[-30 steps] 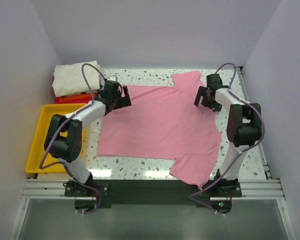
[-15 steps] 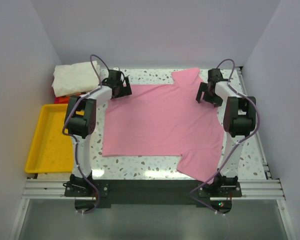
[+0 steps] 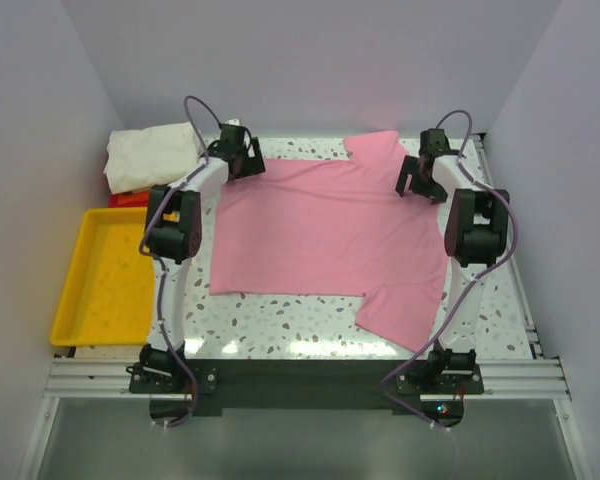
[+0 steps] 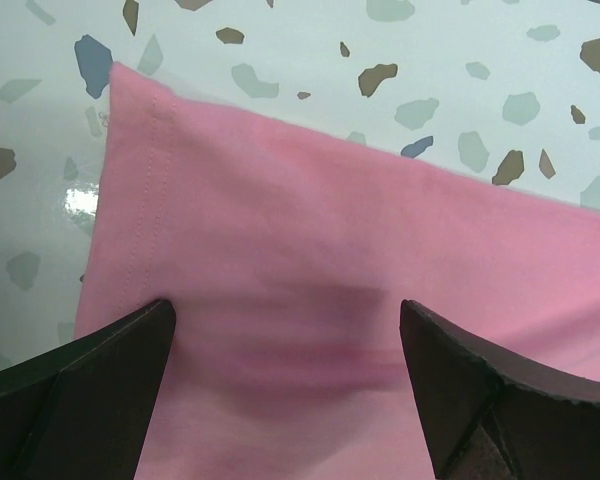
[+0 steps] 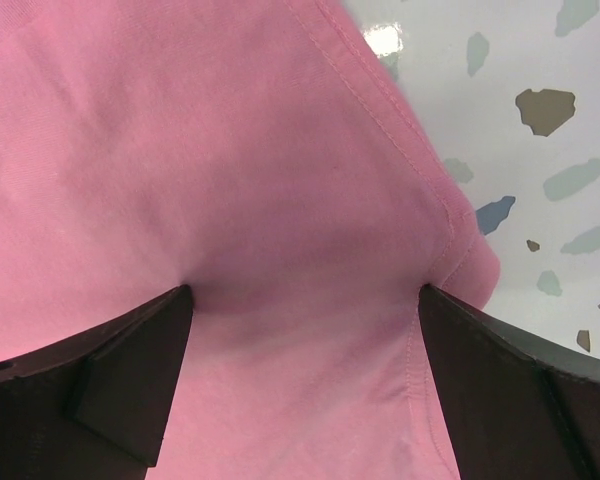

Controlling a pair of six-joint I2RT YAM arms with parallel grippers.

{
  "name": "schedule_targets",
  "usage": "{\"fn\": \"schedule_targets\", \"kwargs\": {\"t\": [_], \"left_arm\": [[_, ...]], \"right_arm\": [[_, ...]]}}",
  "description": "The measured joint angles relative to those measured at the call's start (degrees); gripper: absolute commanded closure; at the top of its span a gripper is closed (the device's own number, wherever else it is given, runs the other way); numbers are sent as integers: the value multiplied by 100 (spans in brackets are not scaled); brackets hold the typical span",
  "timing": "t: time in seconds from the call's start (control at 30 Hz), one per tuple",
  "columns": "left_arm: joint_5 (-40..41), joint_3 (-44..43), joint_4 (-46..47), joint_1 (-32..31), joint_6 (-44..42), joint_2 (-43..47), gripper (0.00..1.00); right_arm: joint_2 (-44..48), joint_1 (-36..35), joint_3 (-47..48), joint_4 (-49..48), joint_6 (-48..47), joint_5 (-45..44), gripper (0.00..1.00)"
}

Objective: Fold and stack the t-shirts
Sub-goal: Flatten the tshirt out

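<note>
Claws on both arms are released, fingers spread wide, nothing grasped between them. Under the left claw (image 3: pixel 242 158) lies the far hem corner of the pink t-shirt (image 3: pixel 330 235). The shirt is spread flat across the speckled worktop (image 3: pixel 290 322), with its hem on the left claw's side and its sleeves on the side of the right claw (image 3: pixel 417 180).

From the left wrist, the two dark fingers straddle smooth pink cloth. The stitched hem runs just ahead of the left-hand finger, the corner sits beyond it, and bare worktop shows past the edge. A soft shadow lies between the tips. Whether the tips press the cloth or sit just above it cannot be told.

From the right wrist, the fingers likewise straddle pink cloth. A stitched seam slants ahead of them, and the cloth's edge rounds into a small fold just ahead of the right-hand finger.

One sleeve lies just beside the right claw, on its inner side; the other lies well back toward that arm's base.

Out past the left claw's outer side sits a folded cream-white t-shirt (image 3: pixel 152 155), resting on a red-orange t-shirt (image 3: pixel 130 198) that shows only as a sliver. A yellow tray (image 3: pixel 68 300) lies on the near side of that pile, well apart from the left claw.
</note>
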State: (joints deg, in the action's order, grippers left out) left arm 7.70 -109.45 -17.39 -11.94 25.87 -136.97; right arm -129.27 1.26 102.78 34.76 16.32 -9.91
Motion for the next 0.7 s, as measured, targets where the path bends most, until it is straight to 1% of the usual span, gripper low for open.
{"fn": "schedule_targets", "kwargs": {"t": [0.37,0.5,0.6,0.7], "left_arm": [[-101,-136,-264,13,-44,7,0],[-153,35,-597,20,-37,321,0],[-129,800,-680,7,11,1113,0],[-17,2087,-588,-68,168,2430,0]], "right_arm": [[-81,17,210,157,-74,114,1],[184,31,35,240,-74,221,1],[874,31,-562,271,-70,295,1],[2076,31,-1589,120,26,343,1]]}}
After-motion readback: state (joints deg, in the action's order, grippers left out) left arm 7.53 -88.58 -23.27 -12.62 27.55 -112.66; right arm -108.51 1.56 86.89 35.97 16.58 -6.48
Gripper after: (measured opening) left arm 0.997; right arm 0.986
